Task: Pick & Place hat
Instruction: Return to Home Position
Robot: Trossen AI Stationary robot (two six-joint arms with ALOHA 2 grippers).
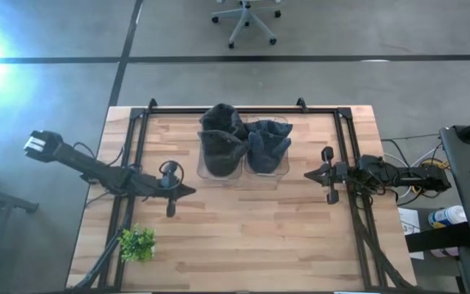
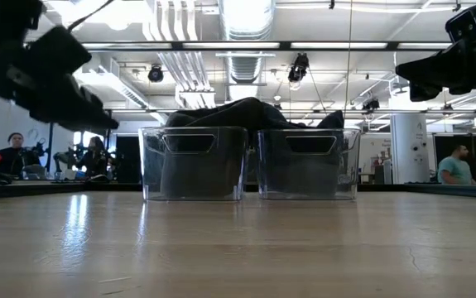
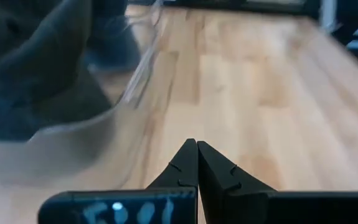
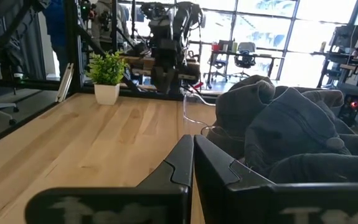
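Observation:
Two clear plastic bins stand side by side at the table's far middle, the left bin (image 1: 221, 163) and the right bin (image 1: 268, 167). Each holds dark grey hats: one hat (image 1: 222, 126) bulges over the left bin's rim, another hat (image 1: 267, 139) fills the right bin. In the low view the bins (image 2: 194, 161) show the hats (image 2: 246, 109) heaped above their rims. My left gripper (image 1: 189, 190) hovers shut near the left bin's near left corner, with the bin (image 3: 35, 81) beside it. My right gripper (image 1: 308, 174) hovers shut just right of the right bin, beside the hats (image 4: 291, 130).
A small green potted plant (image 1: 137, 242) stands at the table's near left corner, also seen as a plant (image 4: 107, 74) in the right wrist view. Bare wooden table (image 1: 251, 229) lies in front of the bins. Black frame rails (image 1: 357, 212) run along both sides. People sit in the room behind.

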